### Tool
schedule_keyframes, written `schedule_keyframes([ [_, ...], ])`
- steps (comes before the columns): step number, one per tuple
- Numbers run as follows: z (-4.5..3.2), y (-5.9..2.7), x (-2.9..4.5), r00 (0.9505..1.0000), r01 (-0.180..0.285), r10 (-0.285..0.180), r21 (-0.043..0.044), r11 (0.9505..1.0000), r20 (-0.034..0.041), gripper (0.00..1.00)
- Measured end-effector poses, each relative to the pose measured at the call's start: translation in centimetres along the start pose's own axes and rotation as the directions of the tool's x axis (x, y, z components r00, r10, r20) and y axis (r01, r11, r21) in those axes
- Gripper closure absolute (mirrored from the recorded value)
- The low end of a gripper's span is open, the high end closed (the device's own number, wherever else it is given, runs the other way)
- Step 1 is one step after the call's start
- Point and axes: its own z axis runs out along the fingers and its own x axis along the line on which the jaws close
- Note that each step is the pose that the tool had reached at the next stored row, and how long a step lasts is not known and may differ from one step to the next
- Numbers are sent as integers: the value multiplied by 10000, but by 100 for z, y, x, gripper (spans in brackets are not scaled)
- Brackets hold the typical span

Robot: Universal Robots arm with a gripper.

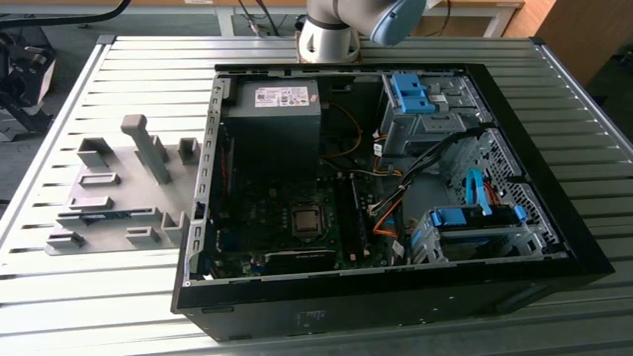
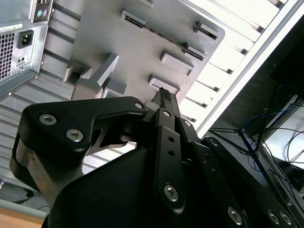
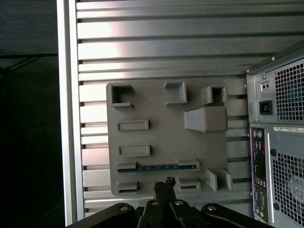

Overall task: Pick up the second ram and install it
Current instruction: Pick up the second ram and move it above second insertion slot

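First wrist view: second ram (image 3: pixel 156 167) lies slotted in holder (image 3: pixel 142 102), lengthwise along table slats (image 3: pixel 166 47); claw (image 3: pixel 164 182) pressed together.

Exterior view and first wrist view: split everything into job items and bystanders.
Job: second ram; grey holder tray it sits in; pincer; motherboard memory slots.
Bystanders: power supply; drive cages; CPU socket; slatted table.

The arm (image 1: pixel 331 33) has a silver-grey cylindrical joint and a pale blue cap (image 1: pixel 396 18). In the second wrist view the gripper (image 2: pixel 163 95) is matte black, its angular link bars studded with round silver screws (image 2: pixel 171 191).
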Motion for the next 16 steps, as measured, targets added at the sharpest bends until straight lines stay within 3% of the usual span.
schedule_keyframes([
  [5,0,0,0,10000,100,-100,-2,10000,-4,89],
  [9,0,0,1,9988,490,-490,-12,9988,-15,89],
  [16,2,-1,6,9899,1414,-1415,-37,9899,-42,89],
])
